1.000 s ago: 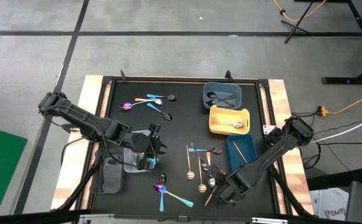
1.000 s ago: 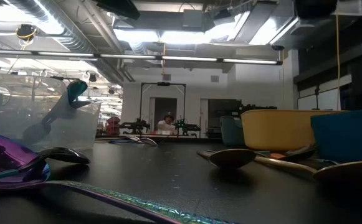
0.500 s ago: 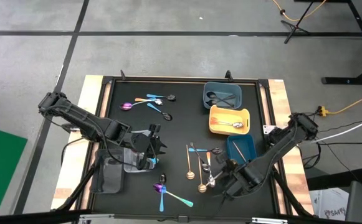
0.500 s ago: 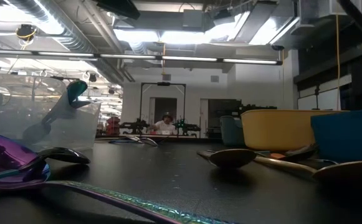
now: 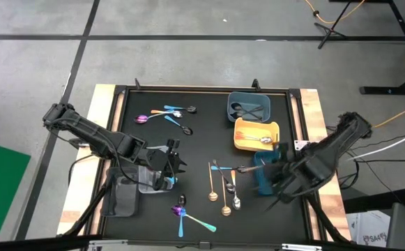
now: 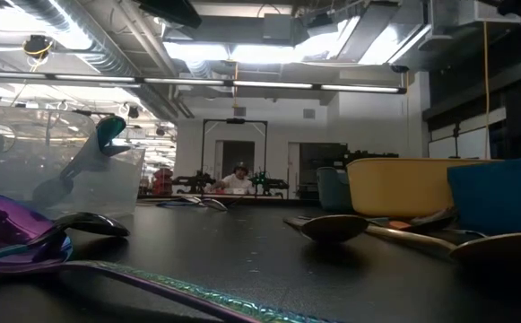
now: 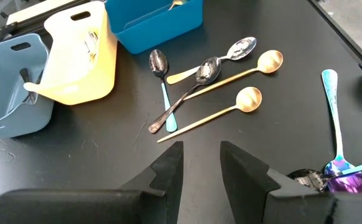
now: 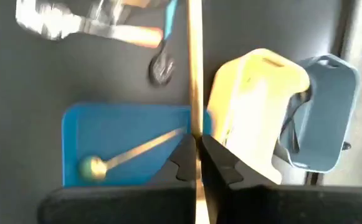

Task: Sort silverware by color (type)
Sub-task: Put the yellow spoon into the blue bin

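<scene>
My right gripper hangs over the bright blue tray, shut on a thin copper-gold spoon. Another gold spoon lies inside that tray. Loose spoons in gold, silver, black and teal lie flat on the black mat beside it. More lie at the far left and near the front edge. My left gripper is open with nothing between its fingers, held above the clear tray, which holds a teal spoon. My right gripper pinches the copper-gold spoon's handle between its two fingers. The handle runs on past them on both sides. The fingers come steeply from above. The spoon is lifted clear, over the blue tray; the blur hides its bowl end.
A yellow tray with a silver spoon and a grey-blue tray with black spoons stand beyond the blue one. The mat has a raised black frame inside wooden table edges.
My right gripper has risen from the mat near the front edge and swung toward the far edge, ending over the blue tray. It rolled at the wrist on the way. The copper-gold spoon came up off the mat with it.
</scene>
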